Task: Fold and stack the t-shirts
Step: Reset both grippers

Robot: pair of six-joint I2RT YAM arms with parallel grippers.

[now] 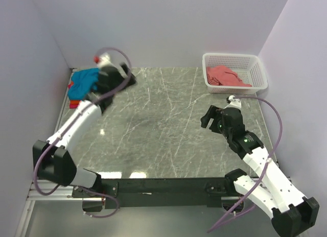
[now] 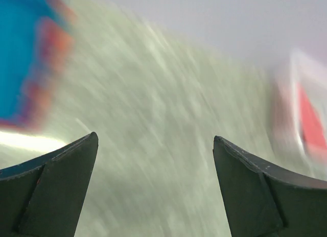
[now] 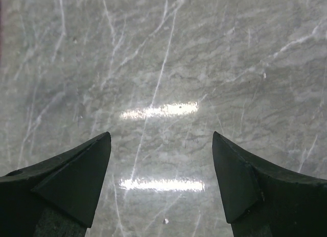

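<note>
Grey-green veined marble formed the table [image 1: 168, 129] across the centre of the top view. The teal-blue t-shirt [image 1: 84, 79] lay bunched at the upper left of that view, at the table's far corner. It rested on a bright orange t-shirt [image 1: 74, 104], whose edge showed just below it. Whether a magenta shirt lay in the same heap could not be told. The salmon-pink t-shirt [image 1: 225, 76] lay crumpled inside the white lattice basket [image 1: 234, 56] at the upper right.

The left gripper [image 1: 125, 79] stood just to the right of the teal-blue heap, its outline smeared. In the left wrist view the left gripper [image 2: 156, 140] had its jaws spread wide and released, with only table surface in the gap. That view was blurred throughout. The teal-blue t-shirt [image 2: 20, 53] filled its upper left corner, with an orange-red margin along the cloth's right side. The white lattice basket [image 2: 286, 94], holding salmon-pink cloth, appeared at the right edge.

The right gripper [image 1: 207, 118] hung over the right-hand part of the table, below the basket and apart from it. In the right wrist view the right gripper [image 3: 162, 137] was likewise released, jaws wide apart and grasping nothing. Bare marble with two bright glare streaks showed between the fingertips.
</note>
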